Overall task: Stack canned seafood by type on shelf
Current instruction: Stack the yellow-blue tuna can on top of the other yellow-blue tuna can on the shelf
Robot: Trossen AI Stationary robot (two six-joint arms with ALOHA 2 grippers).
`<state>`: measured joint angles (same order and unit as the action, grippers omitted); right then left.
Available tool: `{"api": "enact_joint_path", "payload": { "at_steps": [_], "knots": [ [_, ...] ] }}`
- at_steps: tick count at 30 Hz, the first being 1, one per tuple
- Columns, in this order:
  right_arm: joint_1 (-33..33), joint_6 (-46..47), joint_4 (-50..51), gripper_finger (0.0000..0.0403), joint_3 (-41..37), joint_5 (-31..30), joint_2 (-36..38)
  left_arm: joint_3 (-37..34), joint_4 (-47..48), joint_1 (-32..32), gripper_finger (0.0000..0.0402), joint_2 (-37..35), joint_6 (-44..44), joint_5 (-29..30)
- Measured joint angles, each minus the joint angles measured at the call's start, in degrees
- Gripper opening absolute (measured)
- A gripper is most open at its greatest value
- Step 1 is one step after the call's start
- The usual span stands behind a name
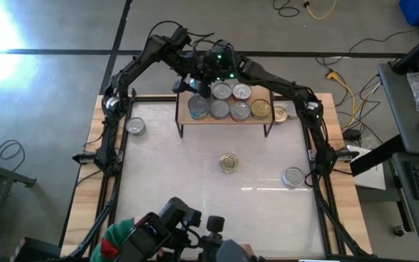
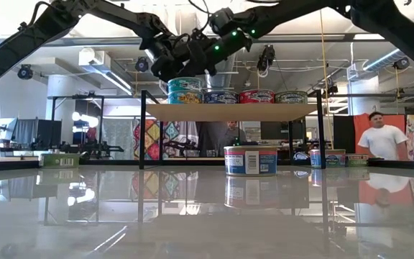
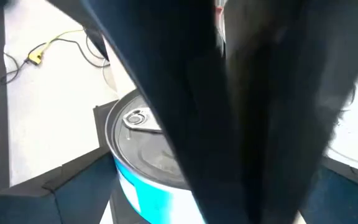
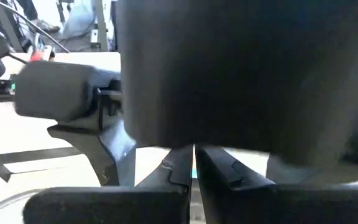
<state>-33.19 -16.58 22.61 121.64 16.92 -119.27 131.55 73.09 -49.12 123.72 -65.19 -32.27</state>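
Observation:
The shelf [image 1: 224, 118] is a light-wood board on black legs near the table's far edge. It carries several tins [image 1: 239, 110]. In the low view its left end holds a teal tin [image 2: 185, 85] on top of another [image 2: 185, 98]. Both grippers hover over that left end. My left gripper [image 1: 197, 87] is open. In its wrist view a blue-sided, silver-topped tin [image 3: 143, 146] lies between the fingers, half hidden by my right arm. My right gripper [image 4: 194, 167] is shut, close above the same spot [image 2: 192, 66]. My left gripper's fingers [image 3: 61, 186] stand on either side of the blue tin, slanting down from the far left. My right arm hides much of the gap, so I cannot tell whether they touch it. My right gripper's shut tips [image 4: 185, 171] are just over the tin's top; I cannot tell if they touch.
Loose tins stand on the white tabletop: one at the left [image 1: 135, 127], one in the middle [image 1: 228, 162], one at the right [image 1: 293, 177], and a gold-topped one by the shelf's right end [image 1: 279, 113]. People [image 2: 383, 137] stand in the room beyond.

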Motion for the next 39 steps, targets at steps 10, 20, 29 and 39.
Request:
{"api": "enact_joint_path", "payload": {
  "at_steps": [10, 20, 29, 39],
  "knots": [
    [-0.39, -0.11, 5.08, 0.0013, 0.27, -0.18, -0.1, 0.6, 0.0, 0.11, 0.04, 0.02, -0.08, 0.58],
    [-0.47, -1.24, 9.37, 0.0013, -0.2, -0.94, -0.76, 2.1, 0.37, -0.01, 0.04, -0.43, 0.78, -0.25],
    [-0.5, -1.85, 7.7, 0.0013, 0.0, -0.62, -0.07, 1.97, 0.58, -0.1, 0.04, -0.33, 1.21, 0.29],
    [-0.19, -5.28, 25.06, 0.0013, 0.07, -5.56, 10.22, 1.97, 2.12, -1.34, 0.04, -2.17, 3.46, 0.02]
  ]
}}
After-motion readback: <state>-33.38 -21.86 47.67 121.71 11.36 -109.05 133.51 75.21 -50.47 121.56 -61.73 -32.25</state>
